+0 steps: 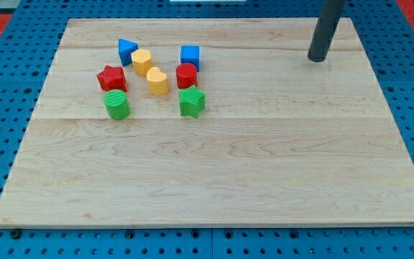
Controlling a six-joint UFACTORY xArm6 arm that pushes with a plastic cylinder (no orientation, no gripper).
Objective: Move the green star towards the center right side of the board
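1. Green star [191, 101]: lies left of the board's middle, in the upper half of the wooden board [214, 180], at the lower right edge of the block cluster. The red cylinder [186, 75] stands just above it, close or touching; contact cannot be settled from this angle.
2. My tip [316, 59]: rests near the board's top right, well apart from every block. There are no jaws on this rig, only the rod, so nothing is clamped or held.
3. Governing relation: the star lies to the view's left of the tip and somewhat lower. The target, centre right, lies on the star's far side from the cluster. In my judgement the tip must travel round to the star's left face before pushing rightward.
4. Obstruction risk: the yellow block [157, 81] and the green cylinder [117, 105] sit left of the star; the gap looks passable.
5. Limits: the rod's upper part is cut off by the view's top edge. The star has no clear long axis.
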